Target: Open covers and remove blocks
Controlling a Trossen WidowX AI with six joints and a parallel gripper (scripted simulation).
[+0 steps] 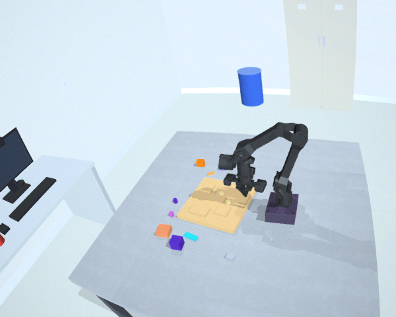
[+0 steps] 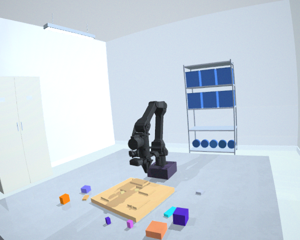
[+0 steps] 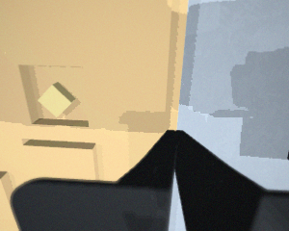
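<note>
The tan puzzle board (image 1: 213, 225) (image 2: 154, 200) (image 3: 135, 48) lies flat on the table. One pale yellow block (image 1: 228, 201) (image 2: 136, 189) (image 3: 56, 99) sits in an uncovered square well, turned at an angle to its walls. A second pale yellow block (image 1: 221, 193) (image 2: 122, 192) sits farther from the robot base. Tan raised panels, like this one (image 1: 222, 209) (image 2: 147, 190) (image 3: 58, 159), stand on the board; I cannot tell whether wells lie under them. My gripper (image 1: 245, 195) (image 2: 146, 172) (image 3: 173, 138) is shut and empty, pointing down above the board's edge on the robot-base side.
Around the board lie an orange cube (image 1: 200, 162) (image 2: 64, 198), a coral box (image 1: 164, 230) (image 2: 156, 229), a dark purple cube (image 1: 176, 242) (image 2: 180, 216), a cyan bar (image 1: 191, 236) (image 2: 170, 211) and several smaller pieces. The robot base (image 1: 280, 217) (image 2: 159, 171) stands beside the board.
</note>
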